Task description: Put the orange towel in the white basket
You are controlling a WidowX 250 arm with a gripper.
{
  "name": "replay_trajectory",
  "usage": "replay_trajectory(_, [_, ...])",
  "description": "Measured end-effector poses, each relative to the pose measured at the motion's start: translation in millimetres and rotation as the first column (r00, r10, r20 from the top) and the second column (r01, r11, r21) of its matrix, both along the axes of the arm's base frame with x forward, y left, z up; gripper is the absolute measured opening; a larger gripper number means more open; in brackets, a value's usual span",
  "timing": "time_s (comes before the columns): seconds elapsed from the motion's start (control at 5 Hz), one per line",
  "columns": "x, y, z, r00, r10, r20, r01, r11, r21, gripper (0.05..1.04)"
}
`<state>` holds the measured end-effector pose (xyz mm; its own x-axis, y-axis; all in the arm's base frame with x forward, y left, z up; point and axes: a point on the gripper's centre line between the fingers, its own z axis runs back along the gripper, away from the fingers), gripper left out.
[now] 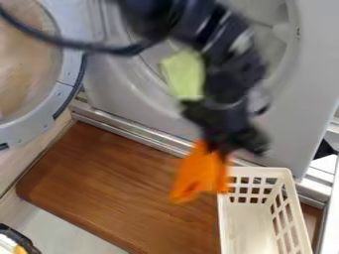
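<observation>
Gripper [217, 147] clamped on orange towel [197, 174], which hangs beneath it by the upper-left corner of the white basket [263, 171]; basket opening lies down and right in view, so transfer likely goes that way.

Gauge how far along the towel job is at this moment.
Picking up looks done: the orange towel hangs from the gripper, off the wooden surface as far as I can judge. In hand now is the carry, with the towel at the upper-left corner of the white basket in the view. Left to do: bring it over the basket's opening, lower it in and let go.
</observation>
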<state>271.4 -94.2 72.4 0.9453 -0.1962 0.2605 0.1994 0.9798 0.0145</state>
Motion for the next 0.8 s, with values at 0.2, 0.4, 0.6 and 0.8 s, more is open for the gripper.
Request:
replay_trajectory(0.2, [15,-50,6.4,0.981,-0.192,-0.011,0.191,0.981,-0.034,0.099])
replay_trajectory(0.4, [22,-79,5.0,0.96,-0.28,-0.012,0.28,0.959,-0.033,0.096])
replay_trajectory(0.6, [17,-78,0.2,0.963,-0.268,-0.029,0.268,0.963,0.011,0.096])
replay_trajectory(0.8, [8,-67,-11.5,0.967,-0.245,-0.062,0.249,0.967,0.056,0.118])
